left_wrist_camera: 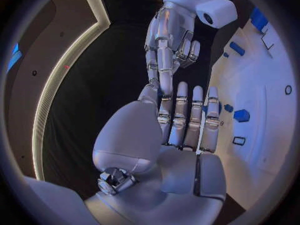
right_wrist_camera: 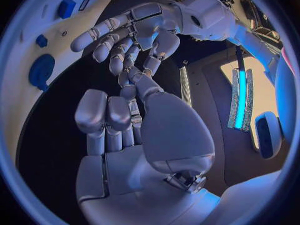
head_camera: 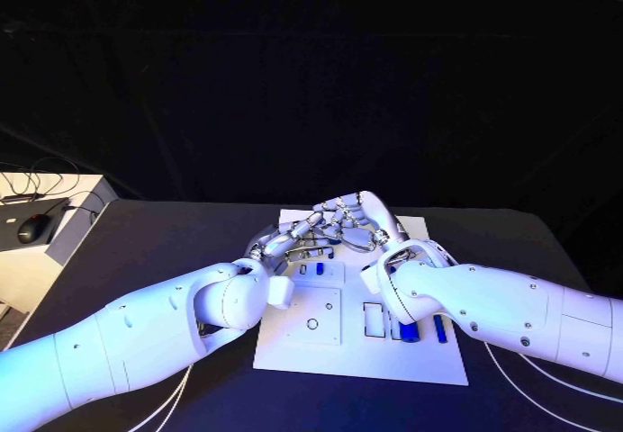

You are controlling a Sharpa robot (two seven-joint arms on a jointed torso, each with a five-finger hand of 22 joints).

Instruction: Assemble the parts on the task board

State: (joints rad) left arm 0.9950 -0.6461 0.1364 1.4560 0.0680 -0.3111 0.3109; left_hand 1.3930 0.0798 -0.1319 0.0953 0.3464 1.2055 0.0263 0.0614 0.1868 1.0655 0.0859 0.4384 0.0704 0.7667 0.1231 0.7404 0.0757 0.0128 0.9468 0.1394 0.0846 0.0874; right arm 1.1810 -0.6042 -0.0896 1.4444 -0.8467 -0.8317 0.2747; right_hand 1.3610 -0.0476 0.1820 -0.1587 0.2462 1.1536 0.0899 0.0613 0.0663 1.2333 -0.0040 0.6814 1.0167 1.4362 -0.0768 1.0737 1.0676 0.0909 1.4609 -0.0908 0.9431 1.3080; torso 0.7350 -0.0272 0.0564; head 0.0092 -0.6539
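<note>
The white task board [head_camera: 311, 346] lies mid-table. Over its far end my left hand [head_camera: 293, 238] and right hand [head_camera: 366, 223] meet, fingertips touching. The left wrist view shows my left hand [left_wrist_camera: 181, 120] with straight fingers, its thumb reaching up to the right hand [left_wrist_camera: 169, 40]. Seen from the right wrist, my right hand [right_wrist_camera: 119, 120] has its thumb against the left hand's [right_wrist_camera: 131, 30] bent fingers. Whether a part sits between them is hidden. Blue parts [head_camera: 409, 331] lie by the right forearm, and small ones [head_camera: 311, 267] stand under the hands. More blue parts [left_wrist_camera: 241, 115] [right_wrist_camera: 41, 70] dot the board.
A side table with a black mouse [head_camera: 35, 229] and cables stands off the table's left edge. Empty slots [head_camera: 374, 319] and a round hole [head_camera: 313, 324] mark the board's near half. Bare black tabletop [head_camera: 156, 234] surrounds the board.
</note>
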